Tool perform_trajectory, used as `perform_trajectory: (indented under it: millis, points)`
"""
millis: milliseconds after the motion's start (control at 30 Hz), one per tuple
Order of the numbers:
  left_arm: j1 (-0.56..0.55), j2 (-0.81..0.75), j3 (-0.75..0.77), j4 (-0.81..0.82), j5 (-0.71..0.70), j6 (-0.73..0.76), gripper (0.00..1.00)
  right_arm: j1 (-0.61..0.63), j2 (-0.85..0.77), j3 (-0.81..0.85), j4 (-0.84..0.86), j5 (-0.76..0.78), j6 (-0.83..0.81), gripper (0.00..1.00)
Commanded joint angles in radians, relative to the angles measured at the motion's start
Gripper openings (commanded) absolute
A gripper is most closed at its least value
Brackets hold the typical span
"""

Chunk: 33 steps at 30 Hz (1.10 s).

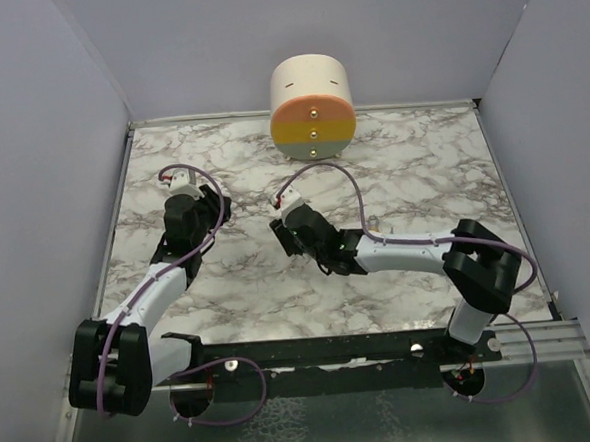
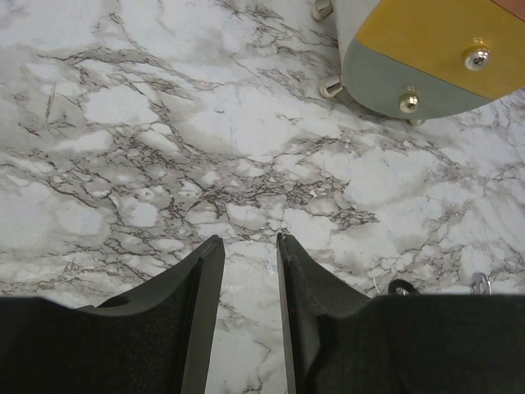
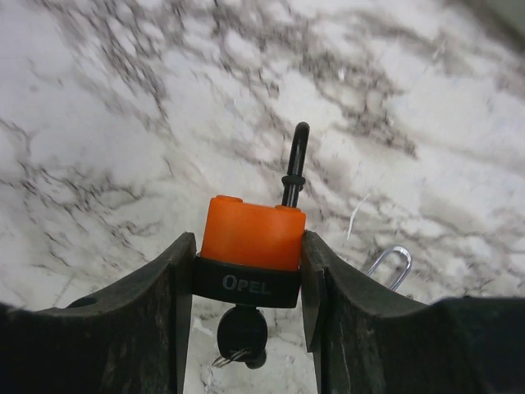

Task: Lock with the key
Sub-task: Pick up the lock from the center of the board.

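Observation:
An orange padlock (image 3: 250, 232) with a black base marked OPEL sits between the fingers of my right gripper (image 3: 246, 271), which is shut on it and holds it above the marble table (image 3: 123, 123). Its black shackle (image 3: 295, 160) sticks up, raised out of the body. A black-headed key (image 3: 242, 332) is in the keyhole at the padlock's underside. In the top view the right gripper (image 1: 294, 233) is near the table's middle, and the padlock is hidden there. My left gripper (image 2: 248, 246) is open a narrow gap and empty; in the top view the left gripper (image 1: 214, 201) is to the left.
A cream cylinder box (image 1: 311, 105) with orange, yellow and grey-green bands and brass knobs stands at the back centre; it also shows in the left wrist view (image 2: 426, 57). A small silver metal loop (image 3: 390, 263) lies on the table right of the right gripper.

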Motion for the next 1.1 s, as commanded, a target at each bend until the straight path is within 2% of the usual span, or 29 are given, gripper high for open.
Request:
perform_trajectory:
  millis: [0,67,133,267,433,700,933,1067]
  points:
    - [0.007,-0.032,0.005,0.023,-0.007,0.006,0.35,0.006,-0.089,0.018,0.171,-0.036,-0.184,0.01]
    - [0.007,-0.033,0.009,0.021,-0.002,0.01,0.35,0.005,-0.125,0.004,0.179,-0.054,-0.205,0.01]
    - [0.007,-0.035,0.013,0.02,0.01,0.016,0.34,-0.008,-0.188,-0.061,0.259,-0.126,-0.222,0.01]
    - [0.007,-0.038,0.029,0.02,0.063,0.034,0.32,-0.049,-0.381,-0.318,0.631,-0.296,-0.264,0.01]
    - [0.006,-0.044,0.044,0.019,0.108,0.044,0.29,-0.076,-0.539,-0.599,1.05,-0.371,-0.392,0.01]
    - [-0.019,0.008,0.129,0.026,0.289,0.019,0.21,-0.105,-0.603,-0.789,1.317,-0.462,-0.442,0.01]
    - [-0.154,-0.012,0.224,0.026,0.361,0.09,0.2,-0.123,-0.625,-0.878,1.519,-0.509,-0.429,0.01]
    - [-0.201,-0.014,0.27,0.027,0.399,0.101,0.2,-0.182,-0.613,-0.91,1.632,-0.533,-0.344,0.01]
